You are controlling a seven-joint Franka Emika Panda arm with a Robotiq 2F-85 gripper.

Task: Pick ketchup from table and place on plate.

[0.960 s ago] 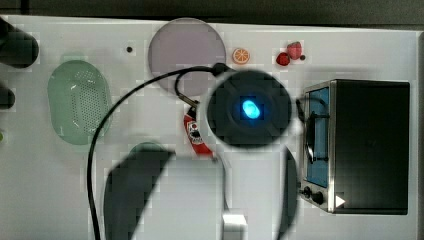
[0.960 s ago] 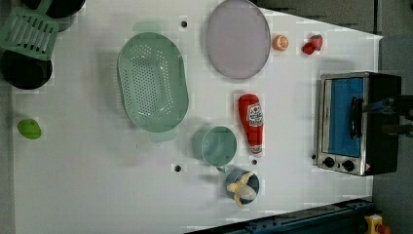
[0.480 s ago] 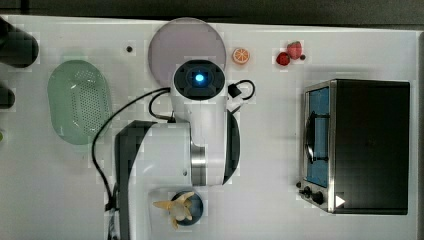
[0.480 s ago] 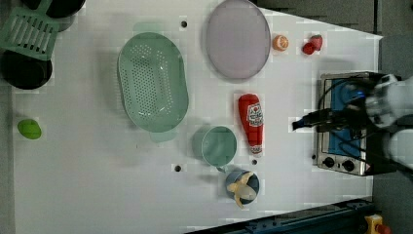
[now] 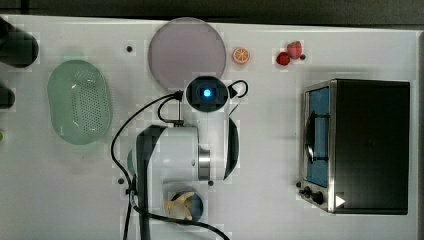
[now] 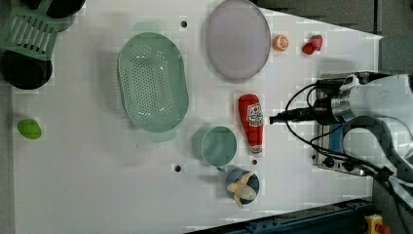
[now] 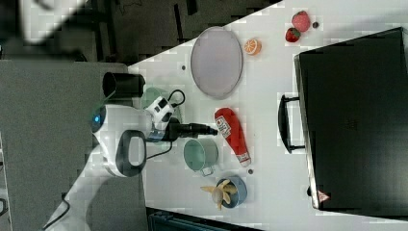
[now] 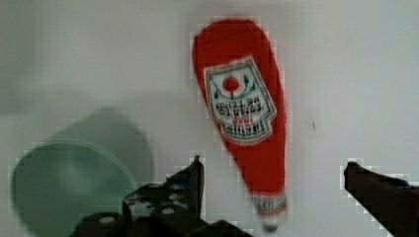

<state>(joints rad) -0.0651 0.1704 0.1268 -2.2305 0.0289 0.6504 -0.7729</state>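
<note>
Here the table [image 6: 97, 195] spreads wide and white under everything, with the black toaster oven [image 5: 370, 145] standing at the top view's right edge. The arm [image 7: 125, 144] reaches out over the middle of the surface. The pale lilac plate [image 6: 237, 39] lies bare near the far edge, well apart from the gripper. The green perforated basket [image 6: 153, 83] sits to the left view's left of it, and a small green cup [image 6: 219, 145] stands just beside the ketchup [image 6: 251, 122].

The ketchup lies flat on the table, label up, between the cup and the oven in the left view, not on the plate. Its long axis runs roughly toward the plate: the broad rounded base points at the plate, the narrow white cap end points away, toward the near edge.

The gripper [image 8: 274, 180] hovers above the bottle's neck in the wrist view, its fingers [image 8: 190, 185] spread almost fully apart and holding nothing, one on each side of the narrow end.

The step in hand looks like the approach for the pick; nothing has been grasped. The next move probably calls for lowering the spread fingers across the bottle's short width and closing on it, keeping clear of the cup close by, which could be knocked.
</note>
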